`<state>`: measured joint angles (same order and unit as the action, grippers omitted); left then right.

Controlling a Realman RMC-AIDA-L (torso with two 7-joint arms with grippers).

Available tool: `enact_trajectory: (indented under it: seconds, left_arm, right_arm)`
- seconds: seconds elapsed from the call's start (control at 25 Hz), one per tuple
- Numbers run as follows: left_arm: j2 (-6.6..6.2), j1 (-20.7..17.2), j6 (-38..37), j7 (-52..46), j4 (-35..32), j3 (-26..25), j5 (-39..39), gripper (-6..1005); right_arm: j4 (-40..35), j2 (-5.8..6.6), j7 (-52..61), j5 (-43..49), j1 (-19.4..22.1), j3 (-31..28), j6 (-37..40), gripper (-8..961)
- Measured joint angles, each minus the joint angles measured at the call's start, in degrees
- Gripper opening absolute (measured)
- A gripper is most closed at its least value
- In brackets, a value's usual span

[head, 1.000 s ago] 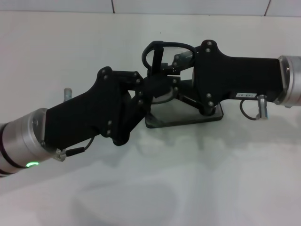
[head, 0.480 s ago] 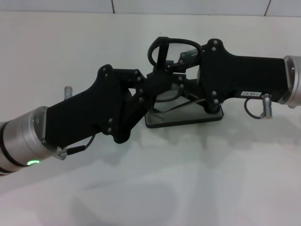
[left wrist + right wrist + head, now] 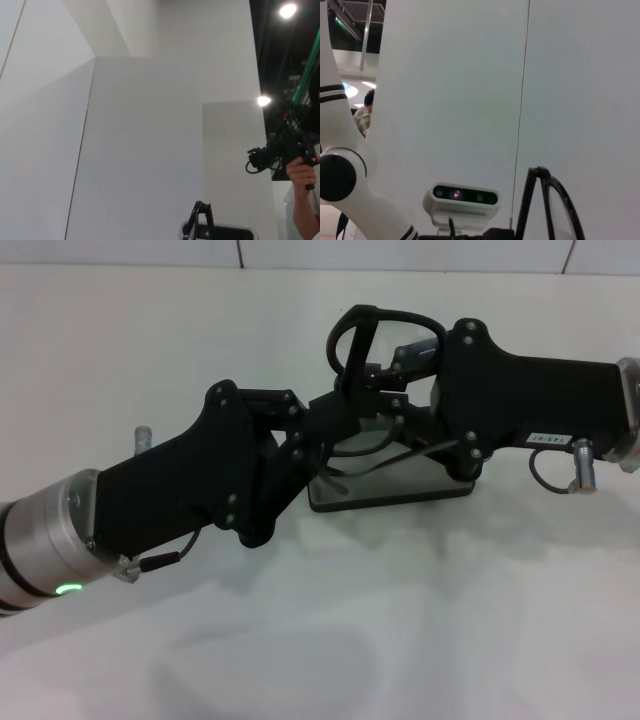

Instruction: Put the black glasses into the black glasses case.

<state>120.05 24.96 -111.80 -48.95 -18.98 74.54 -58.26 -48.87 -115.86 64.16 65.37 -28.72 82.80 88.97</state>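
The black glasses (image 3: 385, 311) stand on edge over the black glasses case (image 3: 400, 490), one lens up and the other low by the left fingers. A slim temple arm slants across the case's grey inside. In the head view my left gripper (image 3: 338, 428) comes in from the lower left and is shut on the lower part of the frame. From the right, my right gripper (image 3: 385, 375) is nearly shut on the frame below the upper lens. The right wrist view shows part of the black glasses (image 3: 540, 200). A sliver of the frame (image 3: 202, 217) shows in the left wrist view.
The case lies open on a white table (image 3: 400, 620), largely hidden under both grippers. A tiled wall (image 3: 400, 252) runs behind the table. A person (image 3: 302, 200) holding a device stands far off in the left wrist view.
My right gripper has pulled to the right and slightly up, taking the upper lens with it. A temple arm now shows over the case. The left arm has stayed in place.
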Motion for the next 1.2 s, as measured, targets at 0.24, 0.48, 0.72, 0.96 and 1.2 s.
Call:
enact_trajectory:
  seconds: [0.24,0.48,0.72,0.96,1.2]
  left_arm:
    - [0.00,0.0,0.0,0.0,0.1,-0.1,0.0,32]
    - [0.00,0.3,0.0,0.1,1.2,-0.3,0.4,32]
    - [0.00,0.5,0.0,0.7,1.6,-0.3,0.6,32]
    - [0.00,0.5,0.1,0.8,1.6,-0.4,0.7,32]
    - [0.01,0.5,0.1,0.8,1.6,-0.4,0.7,32]
  right_arm:
    - [0.1,0.03,0.0,-0.2,0.0,0.0,0.7,101]
    - [0.2,0.03,0.0,-0.2,-0.1,0.0,1.4,101]
    - [0.2,0.03,0.0,-0.2,-0.1,0.1,1.5,101]
    - [0.2,0.03,0.0,-0.1,-0.4,0.3,1.6,101]
    - [0.2,0.03,0.0,0.1,-0.5,0.4,2.3,101]
